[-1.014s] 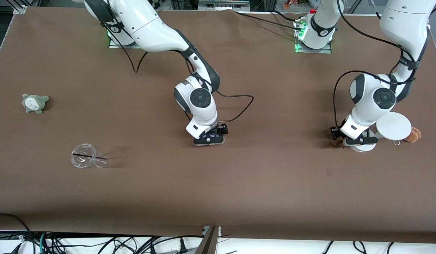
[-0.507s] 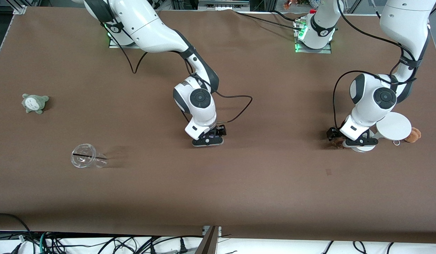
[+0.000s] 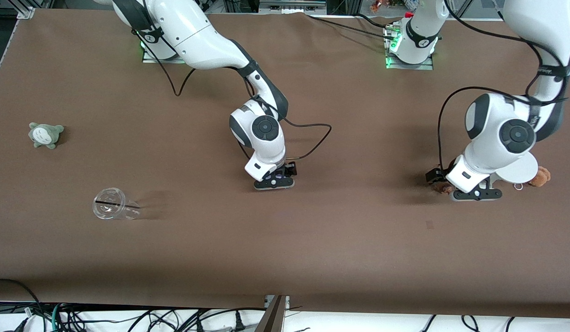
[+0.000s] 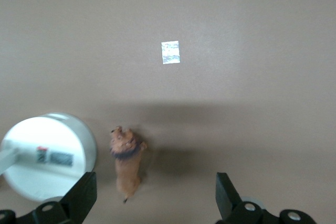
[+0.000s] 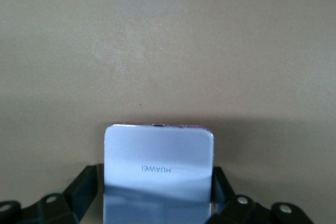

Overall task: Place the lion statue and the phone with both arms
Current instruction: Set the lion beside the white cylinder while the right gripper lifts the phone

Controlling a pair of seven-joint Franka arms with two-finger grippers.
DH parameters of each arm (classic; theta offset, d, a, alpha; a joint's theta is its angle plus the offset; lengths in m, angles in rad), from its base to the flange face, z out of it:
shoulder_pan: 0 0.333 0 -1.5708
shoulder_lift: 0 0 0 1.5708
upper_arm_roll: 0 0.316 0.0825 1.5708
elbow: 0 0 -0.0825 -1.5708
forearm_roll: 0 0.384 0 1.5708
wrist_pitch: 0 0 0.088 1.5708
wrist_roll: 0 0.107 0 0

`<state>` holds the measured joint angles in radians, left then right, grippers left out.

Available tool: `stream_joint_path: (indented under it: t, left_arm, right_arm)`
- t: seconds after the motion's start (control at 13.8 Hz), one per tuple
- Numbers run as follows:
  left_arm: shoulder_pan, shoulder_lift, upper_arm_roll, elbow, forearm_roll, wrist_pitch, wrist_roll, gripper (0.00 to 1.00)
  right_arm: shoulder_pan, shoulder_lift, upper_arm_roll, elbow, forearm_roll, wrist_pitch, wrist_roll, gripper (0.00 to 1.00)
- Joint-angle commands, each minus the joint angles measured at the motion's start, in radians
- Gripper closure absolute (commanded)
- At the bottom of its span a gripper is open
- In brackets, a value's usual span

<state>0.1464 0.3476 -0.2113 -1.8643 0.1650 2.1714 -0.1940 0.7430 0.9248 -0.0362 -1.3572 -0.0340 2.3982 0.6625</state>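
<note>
The lion statue (image 3: 443,187), tiny and orange-brown, lies on the table beside the white stand. In the left wrist view the lion statue (image 4: 126,162) lies between the fingers, closer to one of them and touching neither. My left gripper (image 3: 476,193) (image 4: 155,203) is open and hovers above the statue. My right gripper (image 3: 274,182) (image 5: 155,203) is at mid-table, low over the cloth, closing on the phone (image 5: 157,174), a pale lavender slab. Only a sliver of the phone (image 3: 278,176) shows in the front view.
The white stand (image 3: 520,168) (image 4: 47,163) stands beside the lion, with a brown fuzzy plush (image 3: 540,176) next to it. A small tape mark (image 3: 429,224) lies nearer the camera. A clear cup (image 3: 113,210) and a grey-green plush (image 3: 45,134) are at the right arm's end.
My left gripper has risen and shifted toward the left arm's end, leaving the lion on the table. My right gripper has barely shifted, with the phone between its fingers.
</note>
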Motion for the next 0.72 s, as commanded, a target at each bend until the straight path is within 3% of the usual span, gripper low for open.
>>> stream_joint_path:
  t: [0.0, 0.07, 0.14, 0.36, 0.65]
  left_arm:
    - [0.002, -0.01, -0.019, 0.192, 0.013, -0.23, -0.013, 0.0]
    - [0.002, -0.009, -0.019, 0.244, 0.013, -0.286, -0.01, 0.0]
    - [0.002, -0.009, -0.019, 0.284, 0.004, -0.323, -0.01, 0.0]
    - [0.004, -0.016, -0.016, 0.353, -0.054, -0.393, -0.004, 0.0]
    - [0.013, -0.038, -0.017, 0.463, -0.065, -0.514, -0.005, 0.0]
  right_arm:
    - [-0.016, 0.005, -0.002, 0.023, -0.003, -0.005, -0.003, 0.49]
    - [-0.028, 0.003, -0.002, 0.023, -0.003, -0.01, -0.003, 0.61]
    - [-0.036, -0.004, -0.001, 0.021, -0.001, -0.023, -0.015, 0.65]
    - [-0.088, -0.058, 0.006, 0.023, 0.009, -0.105, -0.07, 0.65]
    - [-0.19, -0.141, -0.001, -0.012, 0.063, -0.221, -0.309, 0.65]
